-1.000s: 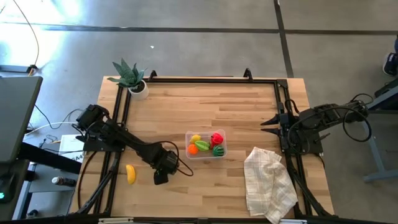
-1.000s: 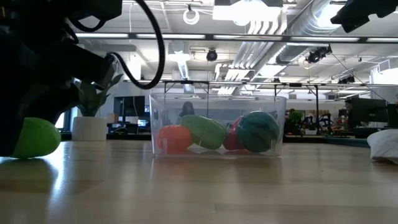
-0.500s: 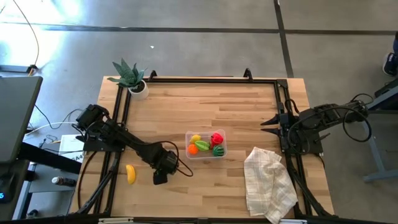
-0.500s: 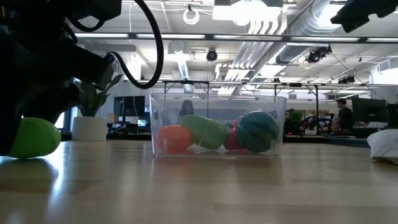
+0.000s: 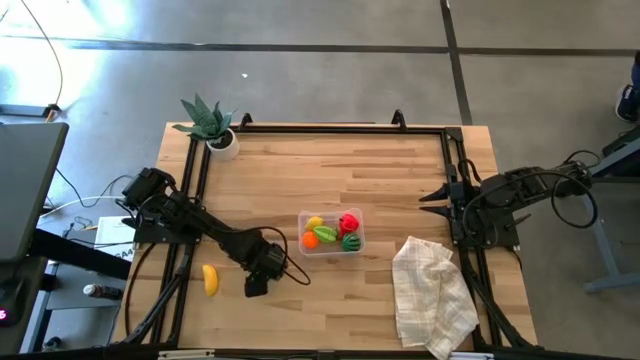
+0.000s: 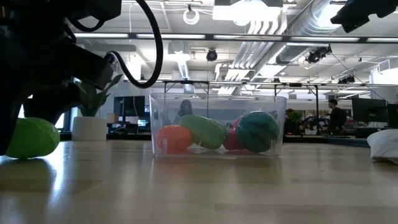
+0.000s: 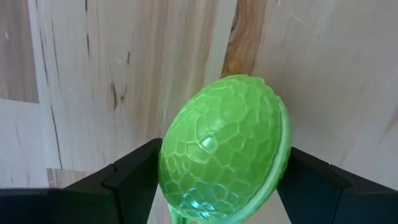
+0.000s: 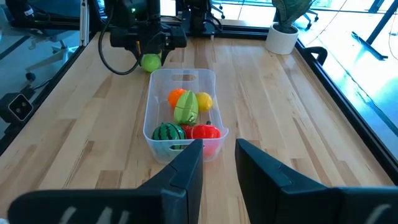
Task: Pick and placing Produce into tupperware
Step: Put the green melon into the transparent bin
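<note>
Bright, even overhead lighting. Ceiling fixtures (image 6: 242,9) glare in the low view; the bench (image 6: 205,186) carries a soft sheen. The near arm is silhouetted. Left wrist view shows slight blur; shadows are faint.

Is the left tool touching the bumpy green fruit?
Not gripping it yet. The left wrist view shows the bumpy green fruit between the left tool's two dark fingers, which are still open.

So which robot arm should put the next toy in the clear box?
The left. Its open gripper is already around a green piece near the tupperware. The right gripper waits open at the table's far edge.
</note>
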Robot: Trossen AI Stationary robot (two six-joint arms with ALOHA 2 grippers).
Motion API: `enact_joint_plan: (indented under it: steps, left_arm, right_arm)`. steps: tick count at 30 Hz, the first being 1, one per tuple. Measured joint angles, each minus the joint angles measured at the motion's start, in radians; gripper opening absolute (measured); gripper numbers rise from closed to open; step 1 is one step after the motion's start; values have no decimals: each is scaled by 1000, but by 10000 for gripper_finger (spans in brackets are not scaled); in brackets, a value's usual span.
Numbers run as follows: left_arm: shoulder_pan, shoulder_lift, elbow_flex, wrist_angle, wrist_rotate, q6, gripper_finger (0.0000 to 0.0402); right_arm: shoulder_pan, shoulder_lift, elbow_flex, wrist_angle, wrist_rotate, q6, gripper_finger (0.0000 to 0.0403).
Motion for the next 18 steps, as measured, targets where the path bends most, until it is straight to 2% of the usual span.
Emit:
enact_joint_plan:
  steps: [3,10,13,18]
  left_arm:
    - [0,0,0,0,0,11,263]
    - [1,-5,4,4,0,19,200]
    - [1,-5,3,4,0,20,195]
    - [0,0,0,5,1,20,212]
  right_arm:
    - [0,0,0,0,0,0,84]
    - [0,0,0,0,0,0,84]
    - [0,0,0,0,0,0,84]
    - [0,0,0,0,0,0,84]
